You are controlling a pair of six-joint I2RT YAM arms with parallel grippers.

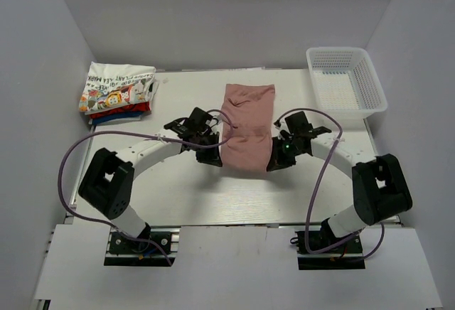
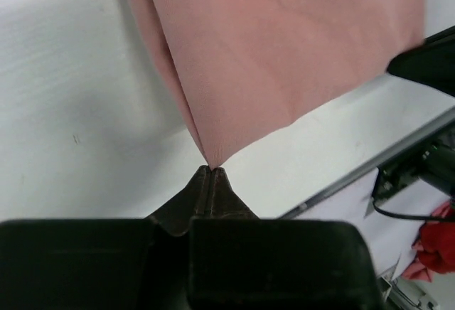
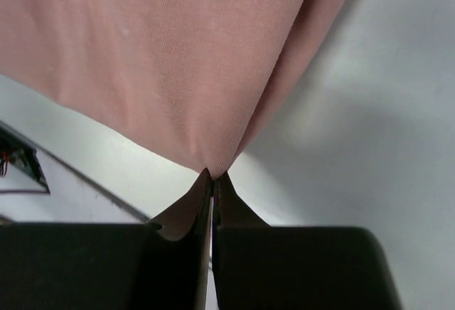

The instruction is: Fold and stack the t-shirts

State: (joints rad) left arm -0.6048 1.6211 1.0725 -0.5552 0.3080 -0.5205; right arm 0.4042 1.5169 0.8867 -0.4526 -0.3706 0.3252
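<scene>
1. from overhead, the pink tee [image 1: 245, 129] lies in the middle of the counter [image 1: 192, 196], folded into a long narrow strip that runs away from the arms. its near end is lifted off the surface.
2. the left hand [image 1: 210, 155] is at the strip's near left corner and the right hand [image 1: 276, 162] at its near right corner, with the cloth hanging between them.
3. the overhead view doesn't show the fingers well enough to judge either grip. the wrist views do.
4. in the left wrist view the two fingers are pressed together with no gap, pinching the very tip of a corner. two layers of pink cloth fan out from that pinch, and the white counter shows beneath them.
5. the right wrist view matches it: fingers closed tight on the other corner, the fabric puckered at the pinch and spreading up and away.
6. only the overhead view takes in the rest of the room. a stack of folded tees [image 1: 117, 93] sits at the far left of the counter, well apart from the pink one, with a white cartoon-printed tee on top and red and blue edges under it.
7. a white mesh basket [image 1: 346, 81] stands at the far right corner.
8. no chest print shows on the pink cloth in any view, only plain fabric.
</scene>
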